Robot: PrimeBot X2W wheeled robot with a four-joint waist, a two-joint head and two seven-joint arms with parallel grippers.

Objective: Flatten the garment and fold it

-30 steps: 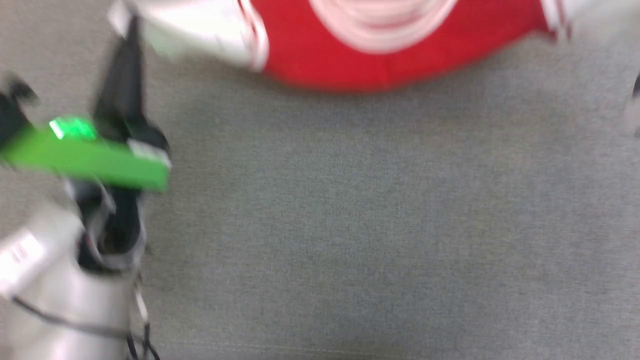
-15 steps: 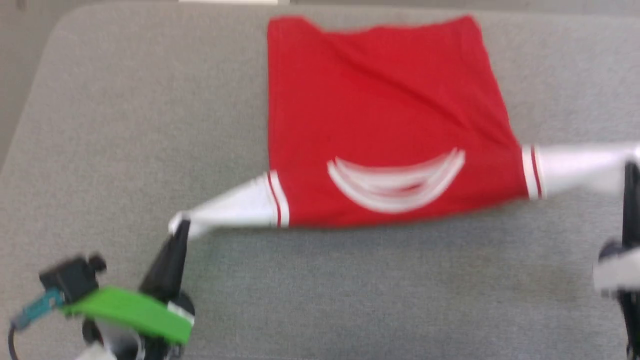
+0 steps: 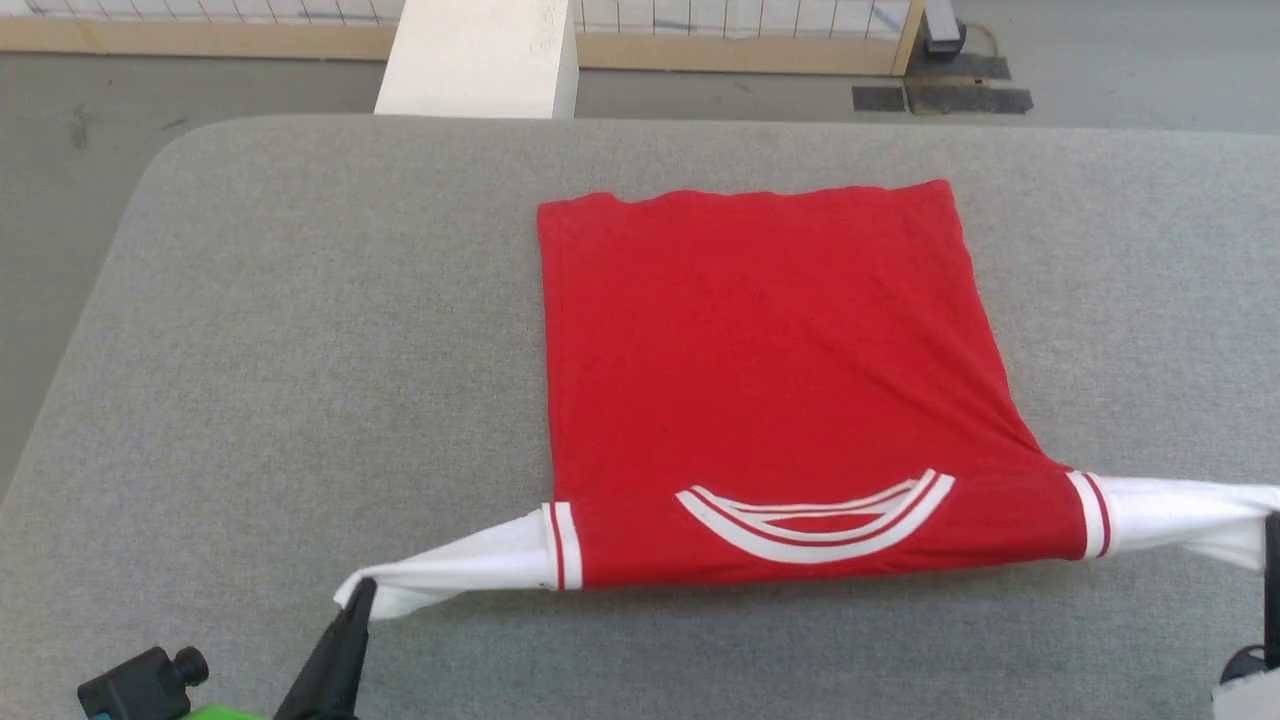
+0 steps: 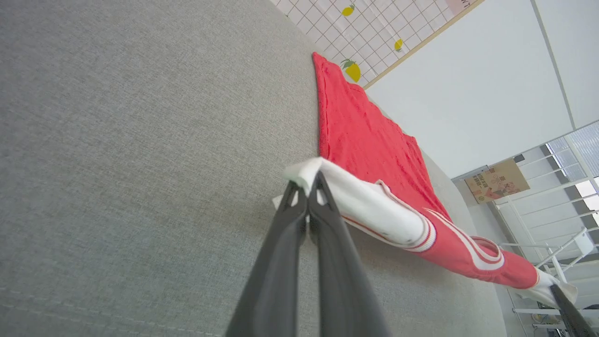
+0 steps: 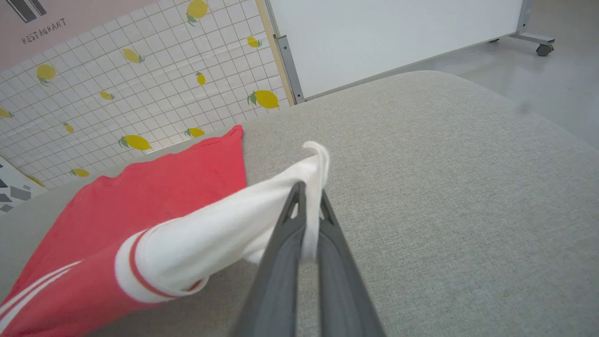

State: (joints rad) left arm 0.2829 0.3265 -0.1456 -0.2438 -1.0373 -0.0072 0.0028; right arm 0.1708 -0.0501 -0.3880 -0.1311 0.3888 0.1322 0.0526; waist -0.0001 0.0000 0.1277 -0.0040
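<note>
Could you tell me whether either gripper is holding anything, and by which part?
Both hold the garment: the left gripper pinches the end of one white sleeve, the right gripper the end of the other.

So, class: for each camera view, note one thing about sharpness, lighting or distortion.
Head view: sharp, evenly lit, no glare; the garment casts a faint shadow on the grey cushion. Left wrist view: tilted, wide-angle stretch; the fingers of the left gripper loom large. Right wrist view: bright, soft light; the fingers of the right gripper look slightly soft towards the bottom edge.

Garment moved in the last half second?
Yes. The garment sits farther from the table far edge now: dragged toward the robot.
</note>
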